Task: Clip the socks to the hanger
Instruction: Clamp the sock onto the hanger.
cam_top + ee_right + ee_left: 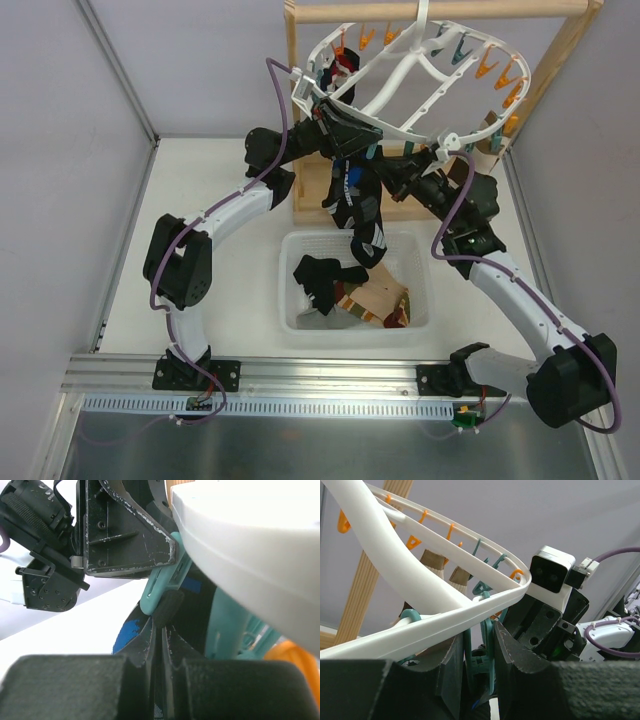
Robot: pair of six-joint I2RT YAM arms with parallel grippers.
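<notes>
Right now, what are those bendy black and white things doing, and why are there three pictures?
They are two robot arms bolted to a table. One picture looks down from above; the other two come from little cameras on each wrist. On the table sits a white basket with more socks. The left end effector squeezes a teal clothespin on the white hanger. The right end effector pinches a black sock with blue marks right beside that clothespin.
</notes>
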